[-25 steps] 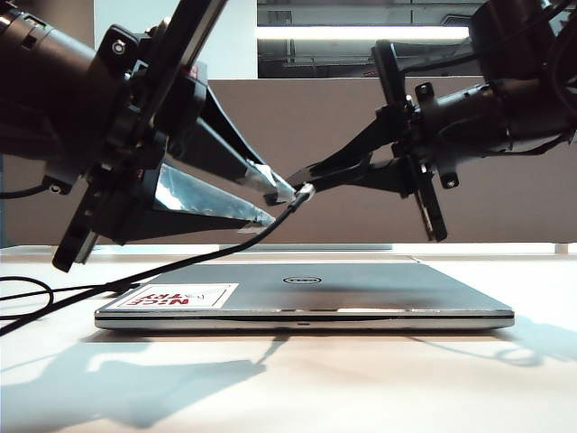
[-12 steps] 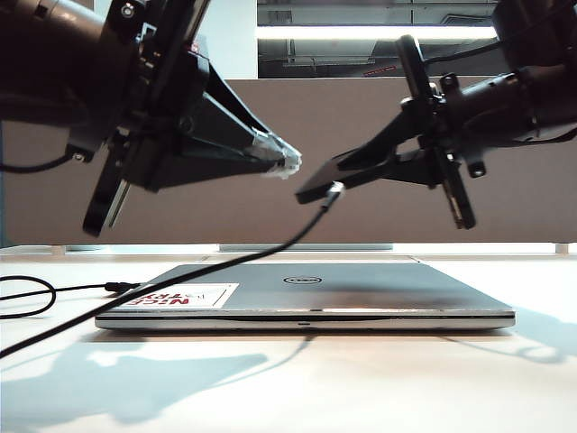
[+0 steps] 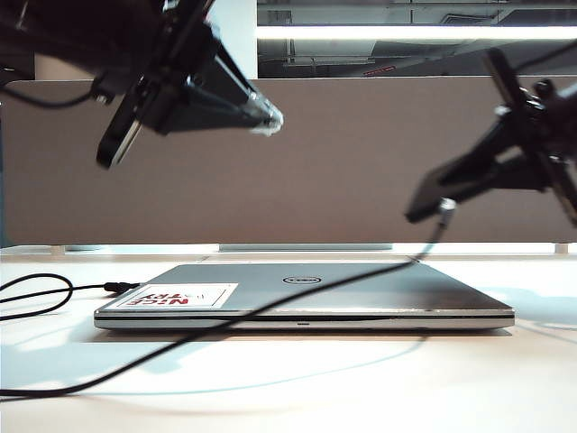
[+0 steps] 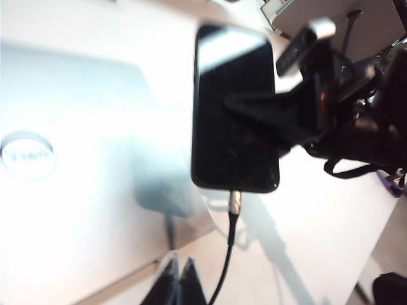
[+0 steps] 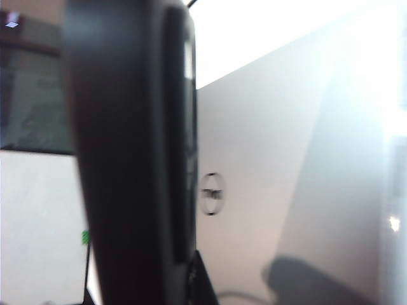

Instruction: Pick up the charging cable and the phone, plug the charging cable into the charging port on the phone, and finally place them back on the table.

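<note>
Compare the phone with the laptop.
The phone is glossy black and far smaller; the laptop is silver. The right gripper holds the phone tilted in the air; the laptop lies closed on the table. The phone has the charging cable plugged in; the laptop has another cord at its left edge. The left gripper, shut and empty, is high left. Both are thin and flat.

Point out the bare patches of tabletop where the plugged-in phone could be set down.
The table is bare in front of the laptop toward the right. Front left, the charging cable trails across. Left of the laptop another black cord loops. The right gripper holds the phone; the left gripper is shut, empty.
</note>
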Robot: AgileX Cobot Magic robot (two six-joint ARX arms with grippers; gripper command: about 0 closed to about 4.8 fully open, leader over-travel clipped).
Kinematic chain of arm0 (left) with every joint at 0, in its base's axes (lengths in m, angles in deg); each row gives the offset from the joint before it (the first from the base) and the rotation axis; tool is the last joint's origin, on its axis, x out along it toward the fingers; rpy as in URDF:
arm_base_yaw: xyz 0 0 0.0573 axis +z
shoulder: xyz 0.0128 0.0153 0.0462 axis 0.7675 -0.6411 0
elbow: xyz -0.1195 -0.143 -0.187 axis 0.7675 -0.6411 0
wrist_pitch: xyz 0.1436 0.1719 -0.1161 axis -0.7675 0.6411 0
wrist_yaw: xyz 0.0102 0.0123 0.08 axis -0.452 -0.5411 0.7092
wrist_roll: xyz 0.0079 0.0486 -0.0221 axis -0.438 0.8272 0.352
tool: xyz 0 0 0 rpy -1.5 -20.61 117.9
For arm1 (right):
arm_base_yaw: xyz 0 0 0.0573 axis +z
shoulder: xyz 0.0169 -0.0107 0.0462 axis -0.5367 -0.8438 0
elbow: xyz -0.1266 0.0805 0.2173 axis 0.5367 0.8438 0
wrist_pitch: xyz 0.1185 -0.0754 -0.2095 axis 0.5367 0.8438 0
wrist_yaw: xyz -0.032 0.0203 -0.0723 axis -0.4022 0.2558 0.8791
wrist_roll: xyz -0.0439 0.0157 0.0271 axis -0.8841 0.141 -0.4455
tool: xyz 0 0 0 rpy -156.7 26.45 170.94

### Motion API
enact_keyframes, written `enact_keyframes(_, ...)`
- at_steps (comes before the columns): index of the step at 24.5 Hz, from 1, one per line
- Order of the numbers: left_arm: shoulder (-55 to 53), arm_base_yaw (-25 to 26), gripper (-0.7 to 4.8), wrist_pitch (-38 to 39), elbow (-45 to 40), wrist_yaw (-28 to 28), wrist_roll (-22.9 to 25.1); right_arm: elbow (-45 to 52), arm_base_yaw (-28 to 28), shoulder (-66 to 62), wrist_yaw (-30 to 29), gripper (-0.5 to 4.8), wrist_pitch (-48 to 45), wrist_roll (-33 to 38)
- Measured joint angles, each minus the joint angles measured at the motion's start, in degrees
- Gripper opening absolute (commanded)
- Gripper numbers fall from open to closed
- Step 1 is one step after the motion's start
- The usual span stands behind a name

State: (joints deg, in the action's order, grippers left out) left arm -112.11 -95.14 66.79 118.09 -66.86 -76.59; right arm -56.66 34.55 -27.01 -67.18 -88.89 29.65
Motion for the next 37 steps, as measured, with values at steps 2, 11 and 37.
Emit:
enact_keyframes(2, 0.0, 0.09, -0.06, 1.57, 1.6, -0.02, 2.36, -0.44, -3.3, 0.07, -0.2, -0.06, 4.33, -3.02)
enact_keyframes(11, 0.0, 0.09, -0.06, 5.14, 2.38, -0.04, 3.32, -11.5, -6.01, -0.55, 5.99, -0.06, 28.35, -22.58)
enact_keyframes(37, 0.0, 0.07, -0.06, 5.33, 2.38, -0.04, 3.45, -27.63, -6.97, -20.74, 8.87, -0.06, 50.1, -37.24)
